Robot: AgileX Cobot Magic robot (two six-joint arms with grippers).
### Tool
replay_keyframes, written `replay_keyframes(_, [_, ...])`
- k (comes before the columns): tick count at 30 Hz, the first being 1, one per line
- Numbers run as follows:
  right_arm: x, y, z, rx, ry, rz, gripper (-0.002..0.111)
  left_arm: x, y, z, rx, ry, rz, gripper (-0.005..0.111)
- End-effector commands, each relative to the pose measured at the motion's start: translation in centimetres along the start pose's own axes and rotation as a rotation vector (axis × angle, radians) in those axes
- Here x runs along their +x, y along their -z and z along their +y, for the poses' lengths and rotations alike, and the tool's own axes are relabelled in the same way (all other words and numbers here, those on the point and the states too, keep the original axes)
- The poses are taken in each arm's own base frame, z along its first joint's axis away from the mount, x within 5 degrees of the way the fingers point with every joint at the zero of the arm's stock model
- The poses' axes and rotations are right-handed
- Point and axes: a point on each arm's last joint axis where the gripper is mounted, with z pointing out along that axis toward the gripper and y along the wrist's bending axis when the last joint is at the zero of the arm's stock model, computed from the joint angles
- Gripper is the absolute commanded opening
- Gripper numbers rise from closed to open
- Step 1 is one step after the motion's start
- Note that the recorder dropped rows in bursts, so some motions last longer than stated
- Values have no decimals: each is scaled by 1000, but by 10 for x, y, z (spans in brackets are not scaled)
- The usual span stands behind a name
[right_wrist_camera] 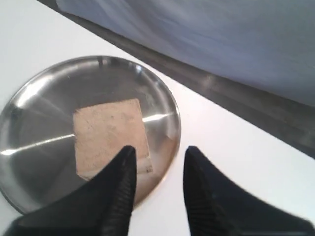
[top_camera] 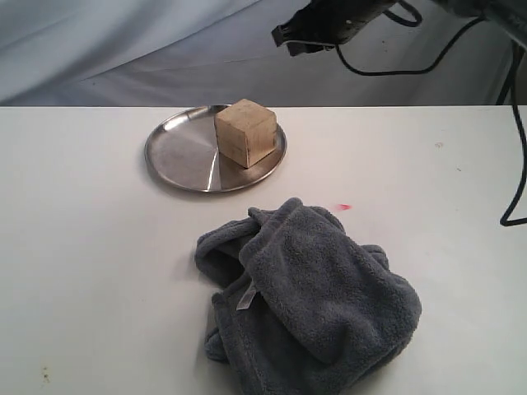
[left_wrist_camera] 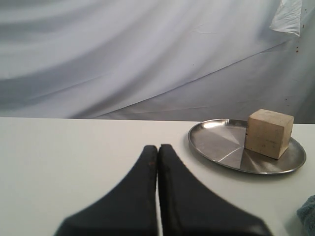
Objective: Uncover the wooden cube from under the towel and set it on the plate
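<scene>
The wooden cube (top_camera: 245,132) stands uncovered on the right half of the silver plate (top_camera: 177,152) at the back of the table. In front of it the dark grey towel (top_camera: 321,304) lies bunched up, its white label (top_camera: 246,298) showing. My right gripper (top_camera: 288,37) hangs high above the plate's right side. In the right wrist view that gripper (right_wrist_camera: 160,152) is open and empty, well above the cube (right_wrist_camera: 108,135) and the plate's rim (right_wrist_camera: 44,98). My left gripper (left_wrist_camera: 158,147) is shut on nothing, high over the table, apart from the plate (left_wrist_camera: 221,147) and cube (left_wrist_camera: 268,132).
A black cable (top_camera: 519,164) hangs down at the table's right edge. A small pink mark (top_camera: 343,206) lies on the white tabletop just off the towel's back right edge. Grey cloth (top_camera: 123,49) hangs behind the table's far edge.
</scene>
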Motion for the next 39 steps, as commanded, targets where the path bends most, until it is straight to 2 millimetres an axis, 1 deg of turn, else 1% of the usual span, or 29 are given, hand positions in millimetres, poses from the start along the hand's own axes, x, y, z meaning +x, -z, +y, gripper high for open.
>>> replay_keyframes(1, [1,19,-17,-12,-52,33,14,1,0,0,1,2,2,1])
replay_keyframes(6, [3,29,-25,-55,-77,44,1,1,0,0,1,2,2,1])
replay_keyframes(7, [2,32,-27,-51,-78,42,0,1,0,0,1,2,2,1])
replay_keyframes(8, [3,32,-28,-51,-78,45,0,1,0,0,1,2,2,1])
replay_keyframes(11, [2,44,-31,-35,-78,39,0,1,0,0,1,2,2,1])
replay_keyframes(16, [4,62,-43,-2,-102,18,0,1,0,0,1,-1,2,1])
replay_keyframes(25, [15,109,-78,83,-181,-16,0,1,0,0,1,-1,2,1])
replay_keyframes(29, [24,128,-87,121,-212,-31,0,1,0,0,1,2,2,1])
replay_keyframes(32, [30,141,-88,144,-229,-48,0,1,0,0,1,2,2,1])
replay_keyframes(33, [33,143,-87,148,-234,-49,0,1,0,0,1,2,2,1])
replay_keyframes(39, [45,169,-72,190,-266,-134,0,1,0,0,1,2,2,1])
